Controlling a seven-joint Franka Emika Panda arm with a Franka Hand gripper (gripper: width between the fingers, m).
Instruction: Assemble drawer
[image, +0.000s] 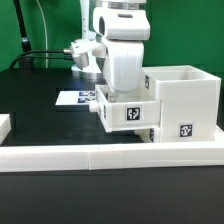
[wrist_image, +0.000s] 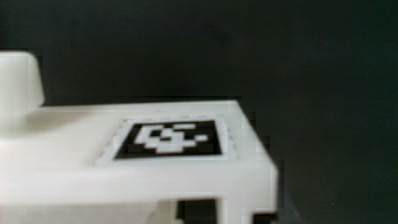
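**Inspector A:** Where did the drawer parts stand?

**Inspector B:** The housing (image: 183, 100) sat near the table's front edge, towards the exterior view's right corner, just behind the border rail (image: 110, 153). One tray (image: 128, 113) was at the housing's open side, touching or partly entered; the exact depth could not be told. The marker board (image: 77, 97) lay flat behind it, nearer the table's middle.

**Inspector A:** And the gripper (image: 124, 88)?

**Inspector B:** It was down over the tray. Its jaws were closed on the tray wall. The wrist view showed the tray's tagged face (wrist_image: 173, 139).

**Inspector A:** Risks?

**Inspector B:** In my judgement, a skewed tray could jam in the opening, and a push would then shove the unfixed housing along the rail. A weak hold could let the tray tilt or slip.
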